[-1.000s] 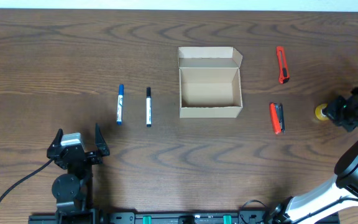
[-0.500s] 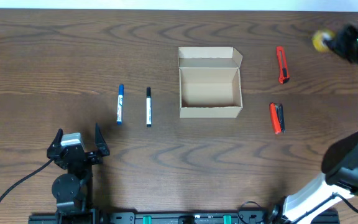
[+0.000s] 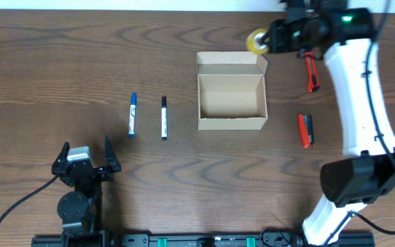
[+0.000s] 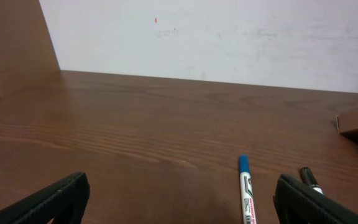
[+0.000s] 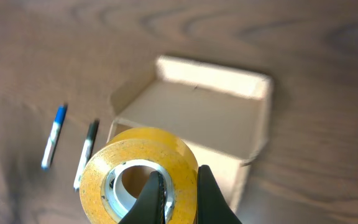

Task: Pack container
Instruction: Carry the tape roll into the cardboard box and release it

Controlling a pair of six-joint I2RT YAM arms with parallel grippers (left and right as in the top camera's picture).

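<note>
The right claw point(image 3: 274, 38) is pinching a yellow tape roll point(image 3: 257, 41) by its rim above the far right corner of the box point(image 3: 230, 124); held so thinly, it could be slipping or landing on the flap point(image 3: 230, 62); the left claw point(image 3: 86, 147) is standing wide, empty; the box is sitting mid-table, tan, plain, open, empty, flap tilting back.
</note>
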